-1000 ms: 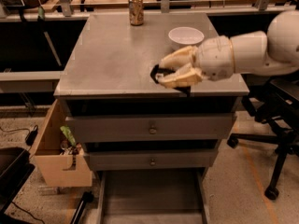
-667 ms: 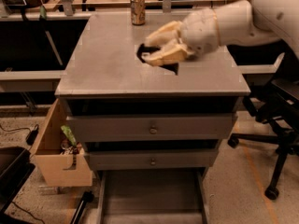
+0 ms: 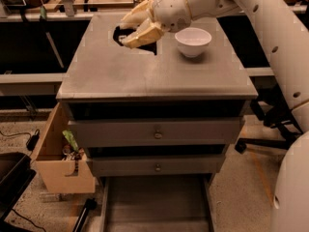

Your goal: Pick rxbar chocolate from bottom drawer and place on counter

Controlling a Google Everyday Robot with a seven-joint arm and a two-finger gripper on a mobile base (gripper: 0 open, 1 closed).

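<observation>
My gripper [image 3: 127, 34] hangs over the back middle of the grey counter [image 3: 145, 74]. Its cream fingers [image 3: 140, 35] are shut on the rxbar chocolate [image 3: 119, 33], a flat black bar that pokes out to the left between them. I cannot tell whether the bar touches the counter. The bottom drawer [image 3: 154, 202] is pulled open at the foot of the cabinet, and its grey floor shows nothing on it.
A white bowl [image 3: 193, 41] stands on the counter just right of the gripper. Two shut grey drawers with brass knobs [image 3: 158, 134] sit below the top. A cardboard box [image 3: 60, 166] with small items stands on the floor at the left. My arm [image 3: 270, 37] runs down the right side.
The gripper has carried the black bar left and toward the back of the counter. The bowl, hidden behind the arm before, now shows.
</observation>
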